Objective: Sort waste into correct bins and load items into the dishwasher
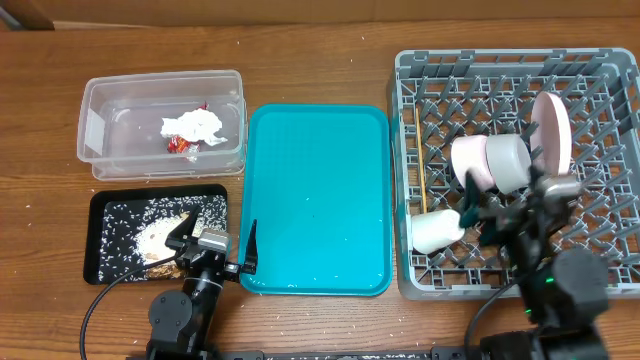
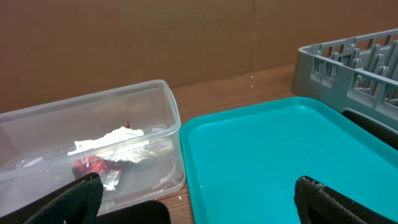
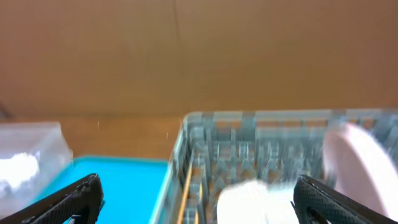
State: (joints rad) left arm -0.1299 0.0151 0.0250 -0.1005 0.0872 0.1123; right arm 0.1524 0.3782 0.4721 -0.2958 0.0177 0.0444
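The clear tub [image 1: 95, 128] holds the crumpled white napkin [image 1: 192, 125] and red wrapper [image 1: 180, 146]; both show in the left wrist view, napkin [image 2: 112, 143] and wrapper [image 2: 90, 167]. The black tray [image 1: 100, 215] holds rice grains with brown scraps [image 1: 160, 240]. In the grey rack [image 1: 600, 75] the pink plate [image 1: 551, 125] stands upright, with the pale bowl [image 1: 470, 160], a white cup [image 1: 435, 230] on its side and chopsticks [image 1: 420, 160] at the left edge. My left gripper [image 1: 215, 248] is open and empty between black tray and teal tray. My right gripper [image 1: 505, 205] is open above the rack's front.
The teal serving tray [image 1: 318, 200] lies between the bins and the rack, and fills much of the right half of the left wrist view [image 2: 267, 155]. Another pale round item [image 1: 507, 158] sits beside the bowl. The right wrist view is blurred and shows the rack [image 3: 249, 124], plate [image 3: 357, 155] and cup [image 3: 255, 202].
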